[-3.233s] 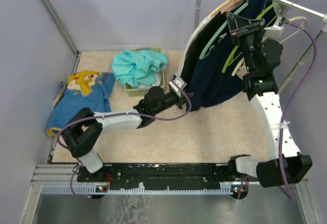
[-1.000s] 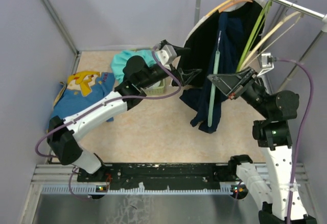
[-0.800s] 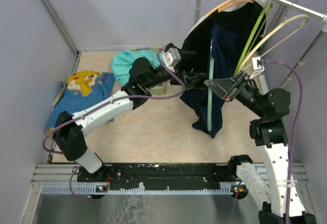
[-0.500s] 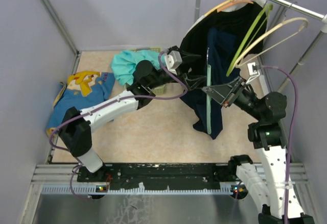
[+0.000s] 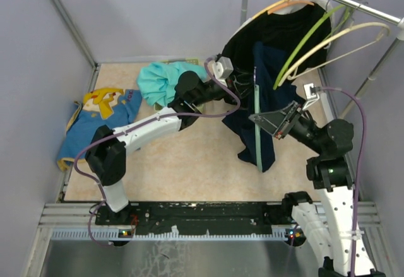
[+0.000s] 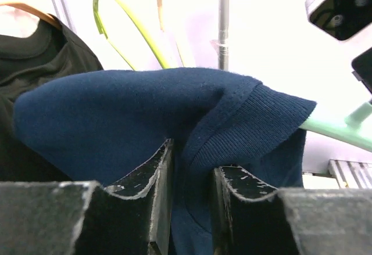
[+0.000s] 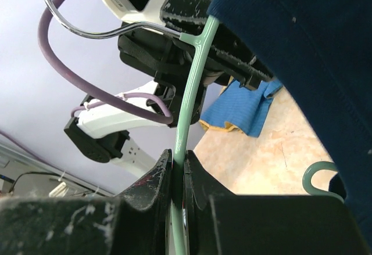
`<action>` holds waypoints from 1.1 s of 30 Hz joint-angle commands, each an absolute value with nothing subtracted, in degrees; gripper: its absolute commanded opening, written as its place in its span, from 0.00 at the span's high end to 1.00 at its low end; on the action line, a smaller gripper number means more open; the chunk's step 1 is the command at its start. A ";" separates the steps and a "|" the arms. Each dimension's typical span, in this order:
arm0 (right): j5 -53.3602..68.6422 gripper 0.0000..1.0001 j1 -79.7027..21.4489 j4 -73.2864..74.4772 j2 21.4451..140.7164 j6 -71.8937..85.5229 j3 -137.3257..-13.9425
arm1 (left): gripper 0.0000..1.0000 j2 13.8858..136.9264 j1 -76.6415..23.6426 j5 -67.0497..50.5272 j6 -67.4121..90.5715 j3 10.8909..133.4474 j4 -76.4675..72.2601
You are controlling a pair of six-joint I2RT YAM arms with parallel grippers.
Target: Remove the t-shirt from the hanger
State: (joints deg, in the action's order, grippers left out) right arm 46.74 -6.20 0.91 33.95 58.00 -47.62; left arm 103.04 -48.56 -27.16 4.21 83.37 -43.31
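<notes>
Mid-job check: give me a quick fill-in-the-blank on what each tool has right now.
The right tool clamps the mint ___.
The left tool pinches the ___ t-shirt.
The Pikachu shirt lies on the ___ side of the table.
Missing: hanger; navy; left.

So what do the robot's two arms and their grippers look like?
The left arm and right arm have white shells between bulky black joints, each trailed by a looping purple cable. The left gripper and right gripper have flat black fingers with scuffed, whitish edges.
</notes>
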 commanded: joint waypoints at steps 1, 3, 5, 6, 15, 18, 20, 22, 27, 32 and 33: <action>48.70 1.00 -5.89 0.74 31.19 55.52 -49.98 | 0.73 102.53 -48.82 -24.42 5.26 85.52 -45.79; 48.69 1.00 -5.87 2.71 30.49 54.62 -50.18 | 0.85 102.19 -48.86 -22.96 5.73 85.58 -45.71; 48.78 1.00 -5.89 4.34 29.46 54.33 -50.14 | 0.96 101.92 -48.86 -20.57 6.38 85.80 -45.24; 48.76 1.00 -5.89 5.08 28.88 54.19 -50.10 | 1.00 101.71 -48.81 -19.45 6.62 85.97 -44.78; 51.41 1.00 -5.89 14.57 24.24 50.53 -51.46 | 1.00 104.82 -48.86 -6.30 13.50 97.38 -32.49; 52.59 1.00 -5.88 17.40 22.76 49.56 -51.85 | 1.00 108.08 -48.83 -4.50 16.82 103.07 -27.63; 53.05 1.00 -5.89 18.76 21.58 49.32 -52.12 | 1.00 109.65 -48.80 -4.47 18.43 105.28 -26.58; 53.33 1.00 -5.87 19.78 20.45 49.17 -52.76 | 1.00 110.54 -48.89 -5.72 19.31 105.31 -27.47; 52.98 1.00 -5.87 19.63 19.85 48.76 -56.76 | 1.00 110.01 -49.03 -6.72 19.56 101.95 -26.98; 54.87 1.00 -5.82 19.22 20.87 48.97 -58.92 | 1.00 110.31 -49.03 -3.77 17.09 101.59 -24.70; 55.31 1.00 -5.88 18.78 20.81 49.18 -58.90 | 1.00 110.96 -48.92 -3.10 16.79 102.71 -23.64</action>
